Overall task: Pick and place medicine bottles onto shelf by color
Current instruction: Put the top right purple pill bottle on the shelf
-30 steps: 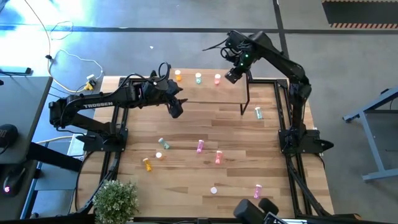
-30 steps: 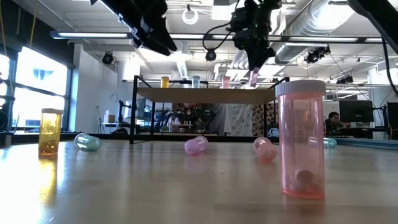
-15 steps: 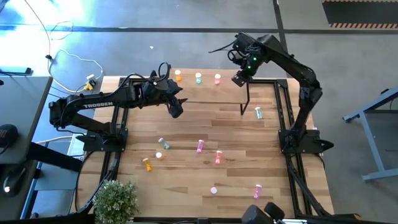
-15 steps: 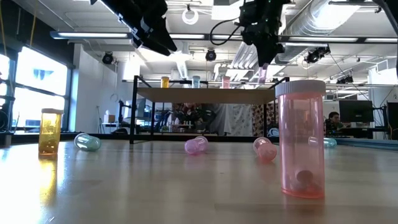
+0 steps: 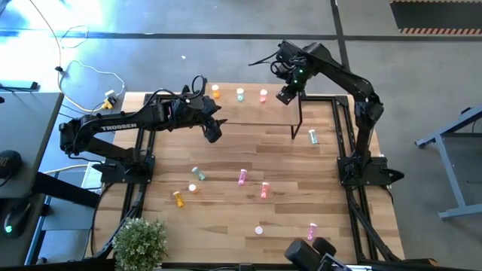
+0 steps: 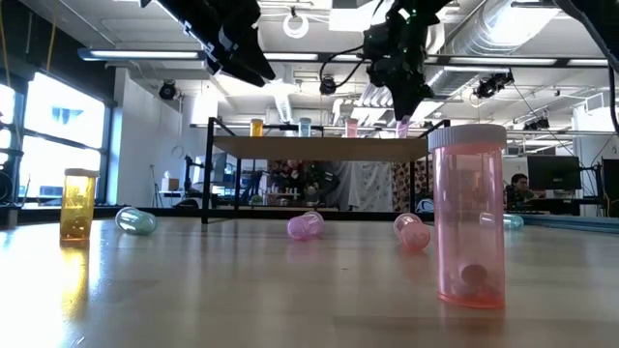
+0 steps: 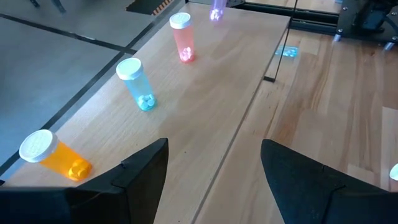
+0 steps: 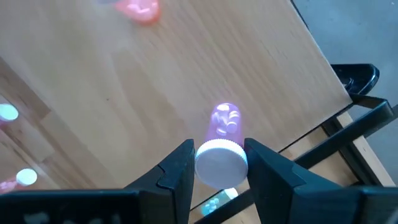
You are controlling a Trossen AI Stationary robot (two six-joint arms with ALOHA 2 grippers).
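The shelf [image 5: 252, 111] stands at the table's far side. On its far edge stand an orange bottle [image 5: 215, 92], a pale green one [image 5: 240, 94] and a salmon-red one [image 5: 263, 95], all upright. My right gripper [image 5: 285, 96] hangs over the shelf's right end, shut on a magenta pink bottle [image 8: 225, 121], just above the board [image 6: 319, 147]. My left gripper [image 5: 213, 132] hovers open in front of the shelf, touching nothing; its wrist view looks along the row [image 7: 138, 84]. My right gripper pinches the pink bottle's white cap [image 8: 221, 163] between its two fingers [image 8: 180, 169], coming from above and pointing down. The bottle hangs upright below the fingers [image 6: 402, 124] over the shelf's right end. Whether its bottom touches the board I cannot tell.
Loose bottles lie or stand on the table: green [image 5: 313, 137] by the shelf's right leg, green [image 5: 198, 173], pink [image 5: 242, 177], salmon-red [image 5: 264, 190], orange [image 5: 178, 199], pink [image 5: 312, 230] near the front. A potted plant [image 5: 139, 242] is at the front left corner.
My right gripper, still shut on the pink bottle, has shifted a little toward the table's right edge over the shelf's right end, then come back partway and sunk slightly toward the board. The bottle has stayed upright.
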